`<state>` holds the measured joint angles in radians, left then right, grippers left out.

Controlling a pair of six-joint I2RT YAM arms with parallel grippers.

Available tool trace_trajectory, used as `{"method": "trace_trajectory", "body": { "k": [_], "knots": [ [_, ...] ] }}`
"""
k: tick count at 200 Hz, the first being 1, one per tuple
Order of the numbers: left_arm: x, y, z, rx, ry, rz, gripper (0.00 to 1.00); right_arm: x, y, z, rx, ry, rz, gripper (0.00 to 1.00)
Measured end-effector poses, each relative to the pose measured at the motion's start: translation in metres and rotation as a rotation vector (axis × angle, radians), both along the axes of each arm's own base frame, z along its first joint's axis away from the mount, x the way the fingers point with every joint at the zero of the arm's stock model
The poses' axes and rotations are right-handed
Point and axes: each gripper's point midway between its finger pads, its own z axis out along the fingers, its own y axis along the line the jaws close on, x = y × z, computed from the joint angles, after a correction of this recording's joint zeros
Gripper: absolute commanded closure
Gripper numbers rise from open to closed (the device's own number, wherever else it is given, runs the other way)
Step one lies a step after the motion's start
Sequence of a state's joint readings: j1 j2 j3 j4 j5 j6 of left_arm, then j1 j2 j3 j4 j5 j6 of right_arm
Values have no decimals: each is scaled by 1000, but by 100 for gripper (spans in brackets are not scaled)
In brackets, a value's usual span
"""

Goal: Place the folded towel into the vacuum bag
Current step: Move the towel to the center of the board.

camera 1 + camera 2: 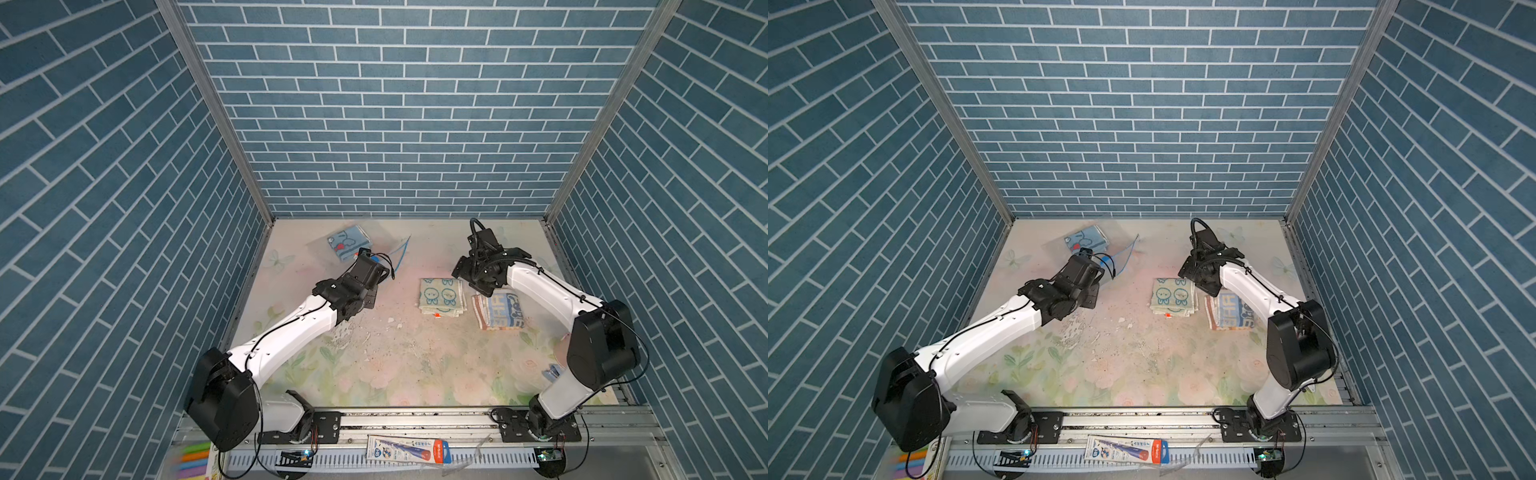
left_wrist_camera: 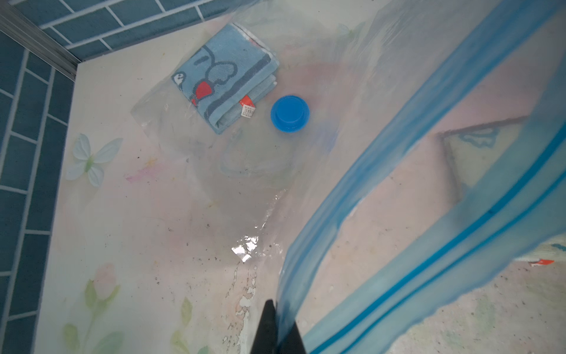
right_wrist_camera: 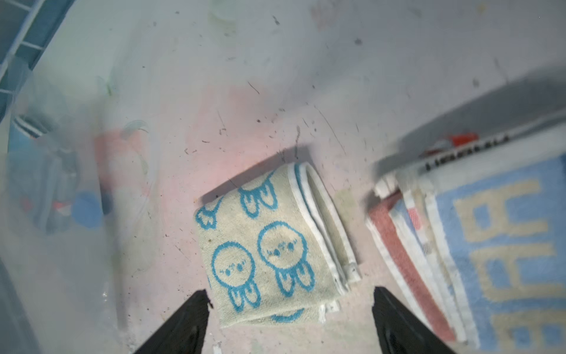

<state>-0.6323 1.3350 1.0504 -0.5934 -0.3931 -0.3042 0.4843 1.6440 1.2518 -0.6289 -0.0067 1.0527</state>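
- The desk (image 1: 395, 365) is scuffed and flaking in front of the left pincer. A low scoop there may scrape the surface instead of sliding under cloth.
- The vacuum bag (image 2: 361, 101) is held up by its blue zip strip (image 2: 382, 245), which the left pincer (image 2: 277, 306) clamps shut. The film is limp, so the mouth may sag closed or slip free when a towel pushes in.
- The striped towel (image 3: 490, 245) lies just beside one finger of the right pincer (image 3: 291, 291). A careless close could snag its edge.
- The cream towel (image 3: 269, 245), likely the folded towel to go next, lies flat below the open right pincer and well apart from the bag. Pinching only its top layers would let it unfold in transit.
- The blue towel (image 2: 226, 79) is already inside the bag, beyond the left pincer, and may block the next one.
- The valve cap (image 2: 290, 113) is next to that towel and could catch fabric.
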Motion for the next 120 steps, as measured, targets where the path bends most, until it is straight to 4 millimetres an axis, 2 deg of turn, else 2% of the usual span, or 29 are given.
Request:
{"method": "trace_trajectory", "body": {
  "k": [20, 53, 85, 120],
  "knots": [
    [0, 3, 3, 21, -11, -7, 100, -19, 13, -13, 56, 77, -103, 15],
    [0, 3, 3, 30, -12, -13, 100, -38, 34, -22, 145, 165, -242, 15],
    [1, 3, 2, 29, -14, -13, 100, -37, 38, -28, 172, 198, -331, 16],
    [0, 3, 0, 31, -11, -14, 100, -29, 43, -53, 141, 241, -355, 20]
  ]
}}
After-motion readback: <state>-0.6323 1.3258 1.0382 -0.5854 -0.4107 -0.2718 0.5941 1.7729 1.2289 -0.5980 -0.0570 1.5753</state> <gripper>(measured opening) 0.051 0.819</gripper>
